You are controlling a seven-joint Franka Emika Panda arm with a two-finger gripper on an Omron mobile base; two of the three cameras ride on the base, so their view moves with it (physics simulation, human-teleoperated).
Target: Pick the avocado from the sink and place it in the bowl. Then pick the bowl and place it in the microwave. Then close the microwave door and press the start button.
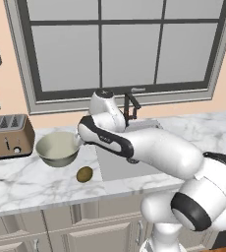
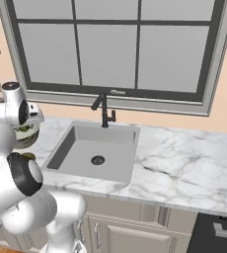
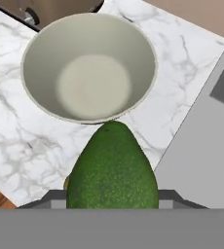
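Note:
My gripper (image 3: 112, 200) is shut on the avocado (image 3: 112, 168), a dark green oval that sits between the jaws in the hand view. It hangs above the marble counter, just short of the near rim of the pale greenish-beige bowl (image 3: 42, 58). That bowl (image 1: 57, 150) stands empty on the counter, left of the sink (image 1: 116, 165). In the left base view the hand (image 1: 81, 139) is at the bowl's right rim. The grey sink (image 2: 93, 143) has nothing in it. The microwave and its door are out of view.
An olive-brown oval fruit (image 1: 84, 173) lies on the counter in front of the bowl. A brown toaster (image 1: 7, 135) stands to the bowl's left. The black faucet (image 2: 104, 111) rises behind the sink, under a large window.

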